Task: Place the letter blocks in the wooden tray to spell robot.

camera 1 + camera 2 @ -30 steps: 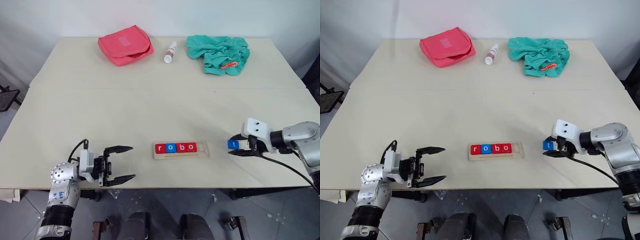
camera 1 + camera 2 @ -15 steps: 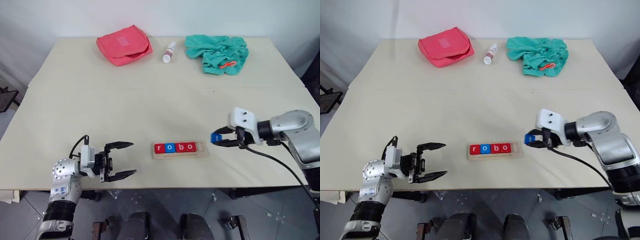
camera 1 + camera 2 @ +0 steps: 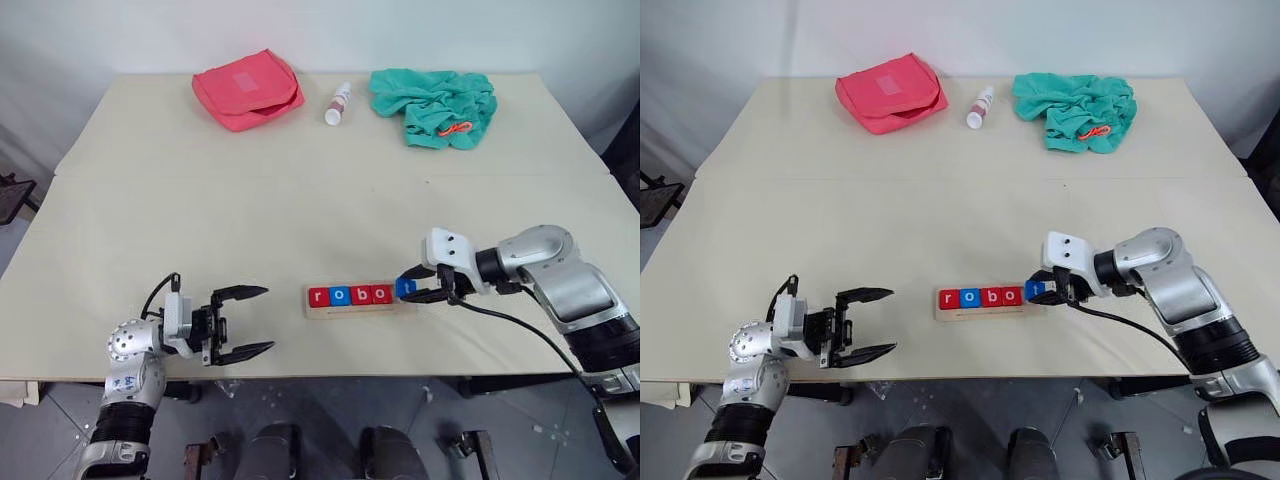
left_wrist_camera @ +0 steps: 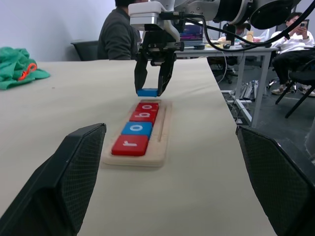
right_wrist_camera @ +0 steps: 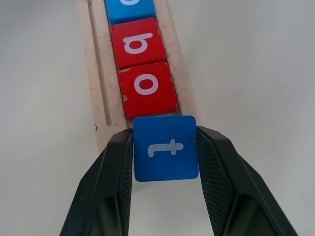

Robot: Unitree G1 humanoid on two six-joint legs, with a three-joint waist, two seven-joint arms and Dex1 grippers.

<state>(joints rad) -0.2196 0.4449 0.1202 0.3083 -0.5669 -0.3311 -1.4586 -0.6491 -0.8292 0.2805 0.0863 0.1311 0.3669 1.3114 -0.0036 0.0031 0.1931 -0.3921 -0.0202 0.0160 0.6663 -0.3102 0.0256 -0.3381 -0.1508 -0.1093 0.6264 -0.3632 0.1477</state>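
The wooden tray (image 3: 360, 310) lies near the table's front edge with four letter blocks in its groove: red r (image 3: 319, 296), blue o (image 3: 340, 296), red b (image 3: 361, 295) and red o (image 3: 381, 294). My right gripper (image 3: 408, 286) is shut on the blue t block (image 5: 165, 147), holding it just above the tray's right end, next to the last red o (image 5: 147, 91). In the left wrist view the t block (image 4: 147, 92) hangs slightly above the tray's far end. My left gripper (image 3: 262, 320) is open and holds nothing, left of the tray.
At the table's far side lie a pink pouch (image 3: 248, 88), a small white bottle (image 3: 338, 103) and a crumpled teal cloth (image 3: 435, 105). The left wrist view shows people seated (image 4: 118, 37) at desks beyond the table.
My right gripper has carried the blue t block leftward, from well right of the tray to just over its right end. The left arm has stayed put.
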